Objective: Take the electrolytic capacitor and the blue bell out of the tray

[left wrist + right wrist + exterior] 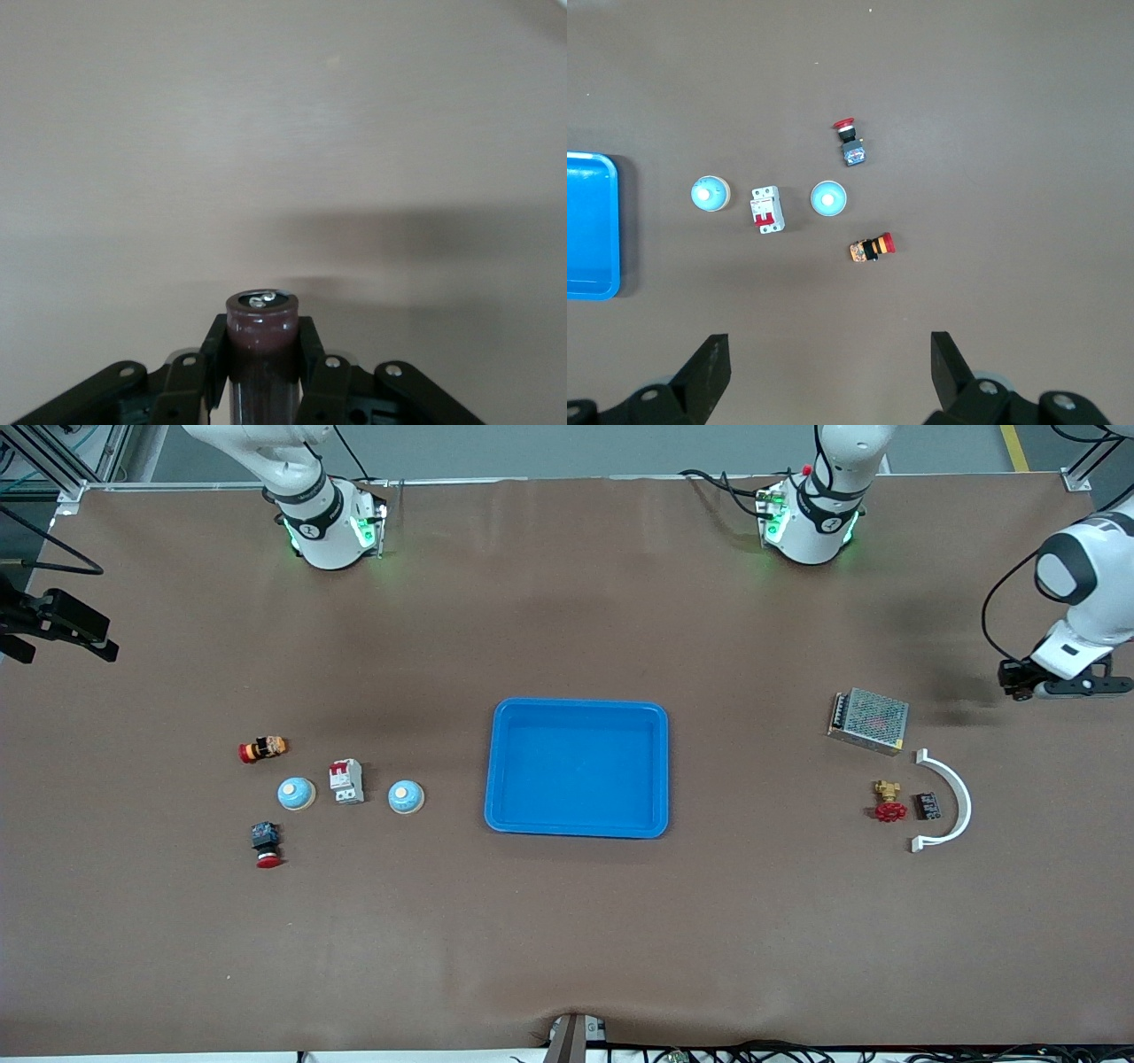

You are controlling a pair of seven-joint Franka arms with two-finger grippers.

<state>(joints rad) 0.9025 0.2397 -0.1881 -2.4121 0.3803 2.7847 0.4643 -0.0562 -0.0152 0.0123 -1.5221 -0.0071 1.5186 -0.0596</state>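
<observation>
Tray [576, 767]: blue, rectangular, nothing in it, at mid-table.

Left gripper [1019, 679]: up over the left arm's end of the table, just past the power supply. Fingers [306, 341] clamped on a capacitor [260, 341] (dark maroon cylinder, metal terminals on its top face), which stands upright between the pads above bare table.

Right gripper [830, 372]: jaws spread wide, nothing between them, high over the right arm's end of the table; the bells and switches lie beneath it.

Bells, two, pale blue domes with a cream button:
- bell A [406, 796], the one nearer the tray, beside the breaker.
- bell B [296, 793], on the breaker's other flank, toward the right arm's end.

Breaker [346, 781]: white with a red lever, between the two bells, apart from both.

Orange switch [263, 749]: red-capped, lying on its side, farther from the front camera than bell B.

Blue switch [267, 844]: red-capped, lying on its side, nearer the front camera than bell B.

Power supply [869, 720]: metal mesh box, toward the left arm's end.

Valve [889, 802]: brass body, red handwheel, nearer the front camera than the power supply.

Black module [928, 806]: small, just beside the valve (detail too fine to tell).

White arc [952, 801]: curved bracket, bowed round the module on the side away from the tray.
</observation>
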